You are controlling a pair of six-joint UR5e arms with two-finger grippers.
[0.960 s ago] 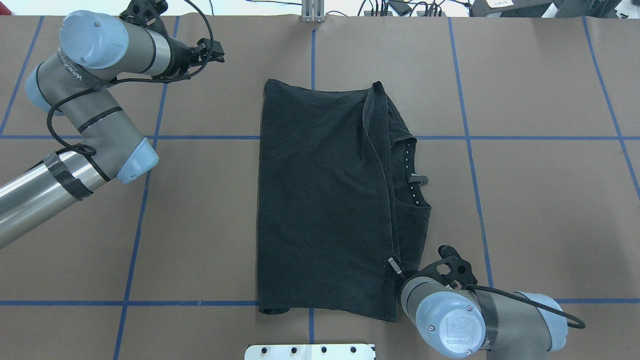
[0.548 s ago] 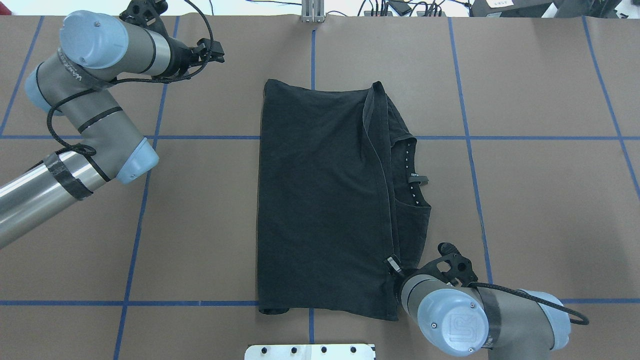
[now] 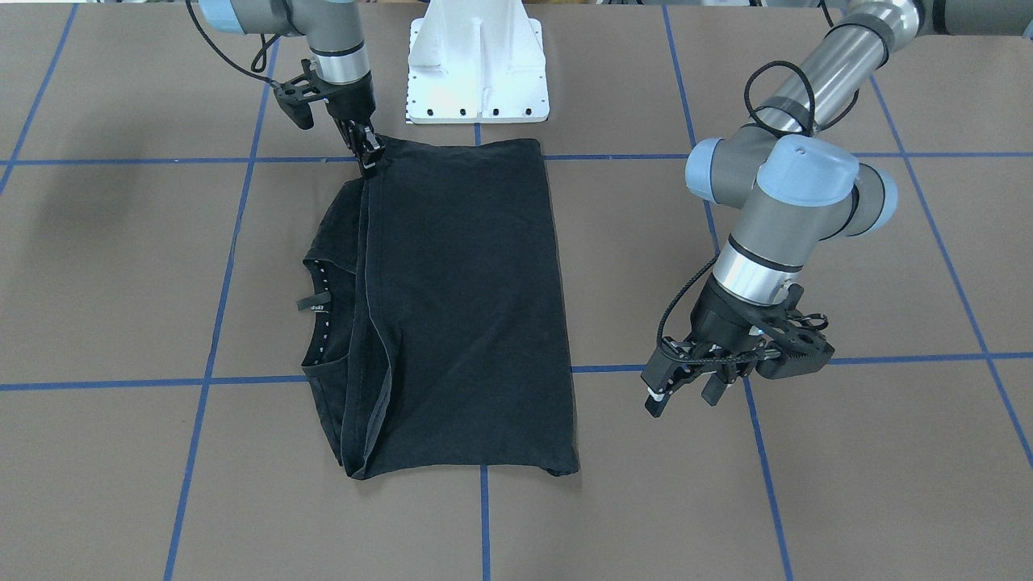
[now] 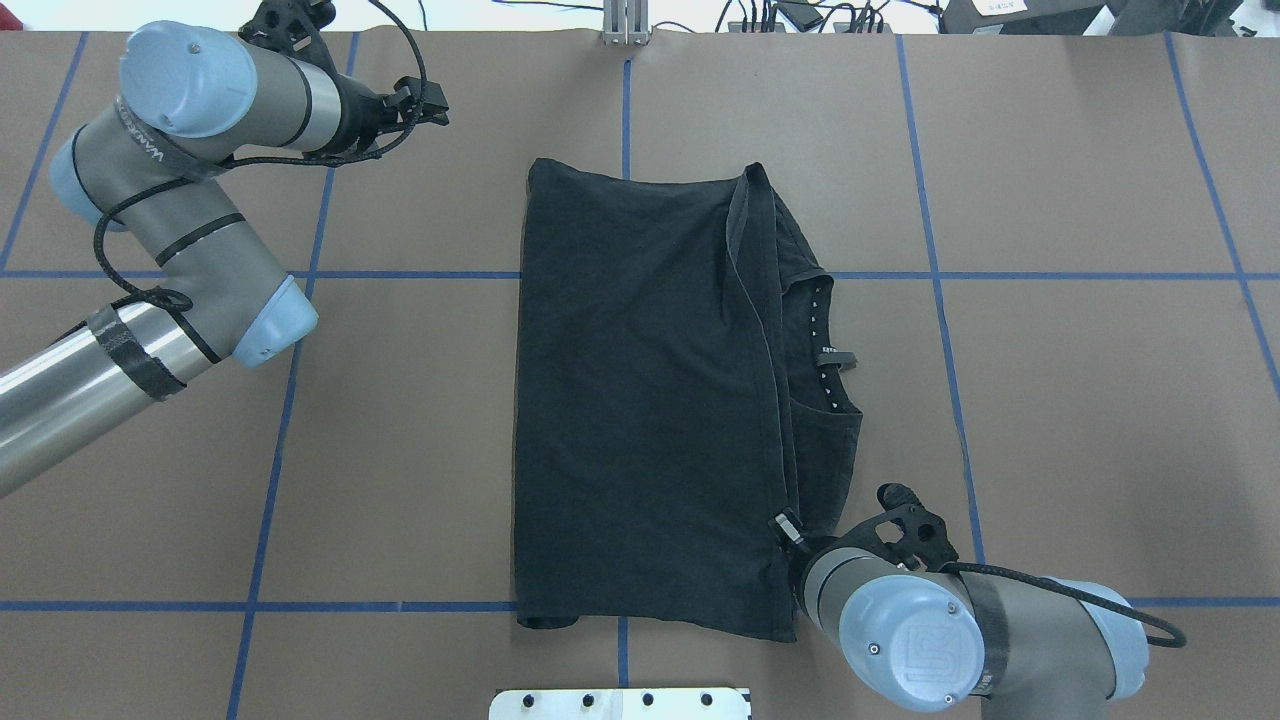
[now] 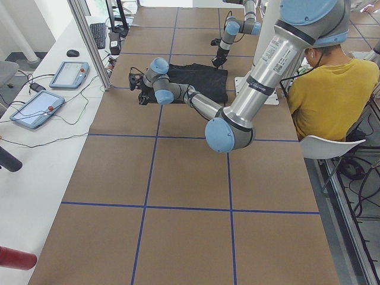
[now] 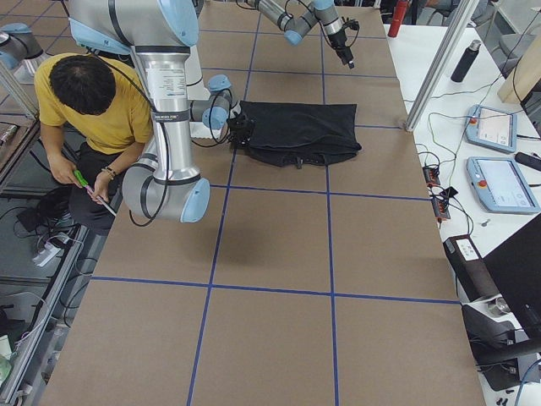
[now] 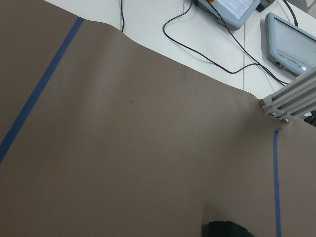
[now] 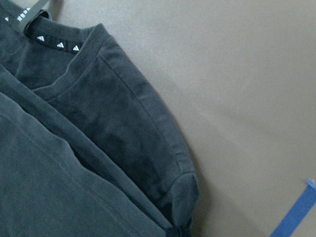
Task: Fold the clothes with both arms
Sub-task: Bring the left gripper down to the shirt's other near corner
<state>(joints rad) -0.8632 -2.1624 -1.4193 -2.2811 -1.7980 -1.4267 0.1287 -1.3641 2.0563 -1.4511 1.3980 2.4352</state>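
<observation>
The left pincer (image 3: 684, 395) hangs over the bare brown counter (image 3: 847, 484), well apart from the shirt. The front view shows its fingers spread with nothing between them. The black shirt (image 4: 640, 400) lies folded flat in the middle of the counter, with its collar (image 4: 825, 350) on the right. The right pincer (image 3: 369, 157) is pinched tight on the shirt's corner nearest the robot. From above, the right arm (image 4: 910, 640) hides most of that pincer. Bare counter lies on both sides of the shirt.
</observation>
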